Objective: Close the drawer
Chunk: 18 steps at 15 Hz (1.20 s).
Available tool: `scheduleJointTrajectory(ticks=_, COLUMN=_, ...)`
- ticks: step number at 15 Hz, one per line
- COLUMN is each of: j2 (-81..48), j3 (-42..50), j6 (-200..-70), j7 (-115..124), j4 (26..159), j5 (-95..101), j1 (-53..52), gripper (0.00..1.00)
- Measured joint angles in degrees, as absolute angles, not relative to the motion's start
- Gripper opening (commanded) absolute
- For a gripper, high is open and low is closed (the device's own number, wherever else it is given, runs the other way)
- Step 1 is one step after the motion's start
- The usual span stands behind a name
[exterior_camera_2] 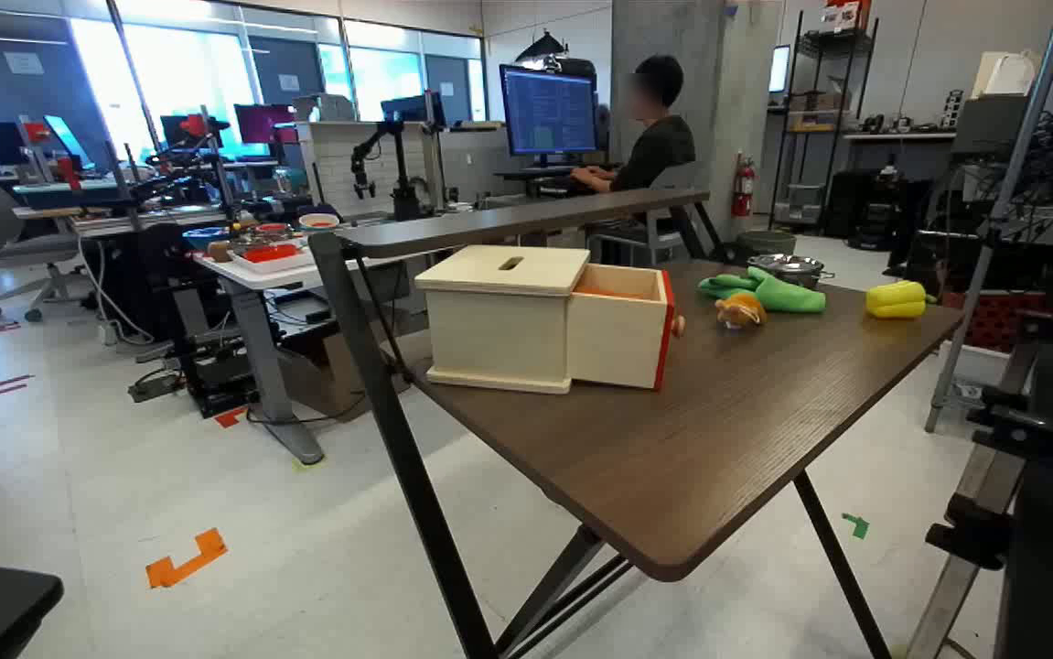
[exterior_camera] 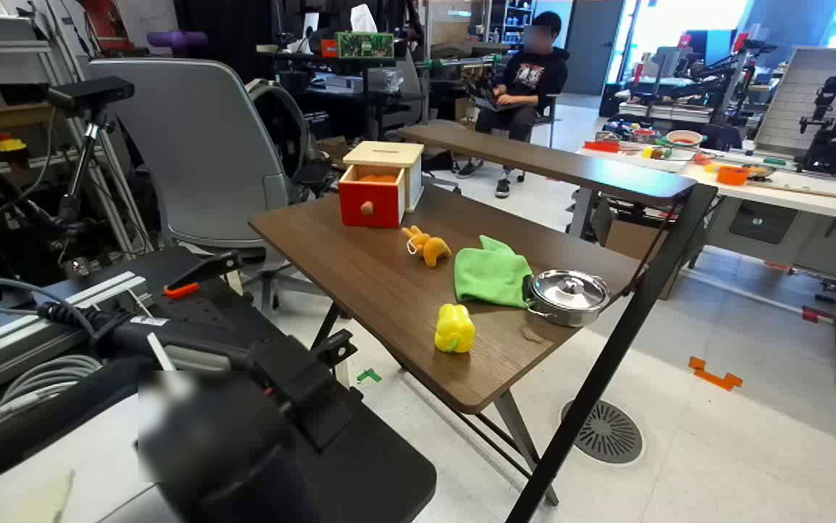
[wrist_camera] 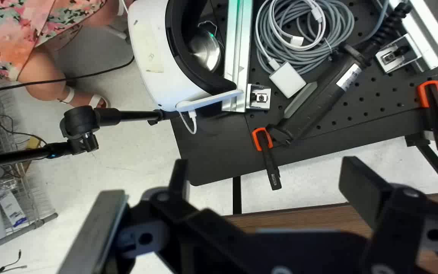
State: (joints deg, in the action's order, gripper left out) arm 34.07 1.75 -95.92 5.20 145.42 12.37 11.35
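One red-fronted, cream-sided wooden drawer [exterior_camera: 387, 203] juts partway out of its pale, boxy wooden cabinet [exterior_camera_2: 499, 339], with a round wooden knob [exterior_camera: 367, 208] on its face and something orange [exterior_camera: 378, 178], too hidden to name, inside. Both sit near one end of a brown wood-grain table [exterior_camera_2: 691, 439]. Near the red front, but apart from it, lies a small orange plush toy [exterior_camera: 433, 250]; farther along are a bright green cloth [exterior_camera: 492, 274], a yellow pepper-shaped toy [exterior_camera: 454, 329] and a lidded steel pot [exterior_camera: 570, 294]. In the wrist view the black two-fingered gripper [wrist_camera: 268, 173] stands with its jaws spread wide, holding nothing, and faces a black worktop [wrist_camera: 215, 156] bearing a white headset [wrist_camera: 154, 57]; the drawer does not show there, nor the gripper in either exterior view. The step in hand therefore seems to be the approach, with the push not yet begun. The next move probably calls for swinging the gripper round to the red front and pressing squarely near the knob, straight into the cabinet.
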Motion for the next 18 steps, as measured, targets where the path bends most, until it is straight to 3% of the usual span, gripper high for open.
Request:
scheduleJointTrajectory(ticks=12, j2=33.88, j3=1.8, j6=-96.55, j7=5.55, j4=145.47, j5=12.37, j1=11.12, gripper=1.0)
scheduleJointTrajectory(ticks=18, j2=25.47, j3=1.75, j6=-111.47, j7=9.52, j4=145.44, j5=12.37, j1=10.92, gripper=1.0)
